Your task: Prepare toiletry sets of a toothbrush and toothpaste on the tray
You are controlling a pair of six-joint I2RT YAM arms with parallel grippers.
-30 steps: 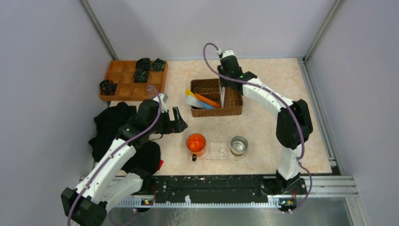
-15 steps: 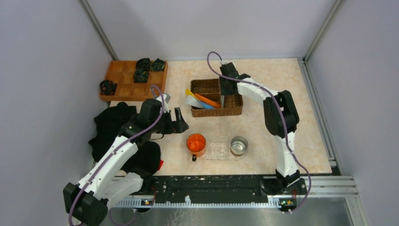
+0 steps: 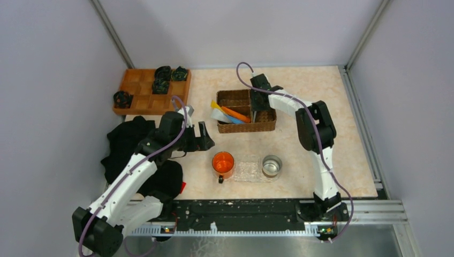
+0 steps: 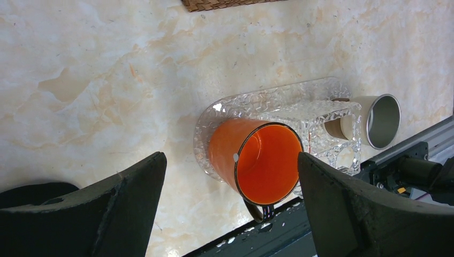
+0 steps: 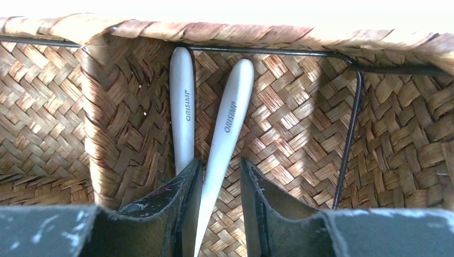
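Two slim white toothbrushes (image 5: 182,107) (image 5: 233,107) lie in the right compartment of the brown wicker basket (image 3: 262,126). My right gripper (image 5: 220,163) (image 3: 256,104) reaches down into that compartment, open. Its fingers straddle the right toothbrush, which touches the left finger, with a gap to the right one. Orange (image 3: 235,114), blue (image 3: 233,120) and yellow (image 3: 214,104) tubes lie in the basket's left compartment. The clear bumpy tray (image 3: 247,170) (image 4: 251,101) sits near the front. My left gripper (image 3: 206,136) (image 4: 230,155) hangs wide open and empty, left of the basket and above the table.
An orange mug (image 3: 222,161) (image 4: 257,166) stands on the tray's left end and a steel cup (image 3: 272,165) (image 4: 383,120) on its right end. An orange wooden compartment tray (image 3: 144,93) holds black items at back left. Black cloth (image 3: 128,142) lies at the left.
My right arm has folded in and its gripper has dropped deeper into the basket's right compartment. The left arm has shifted slightly right, still open.
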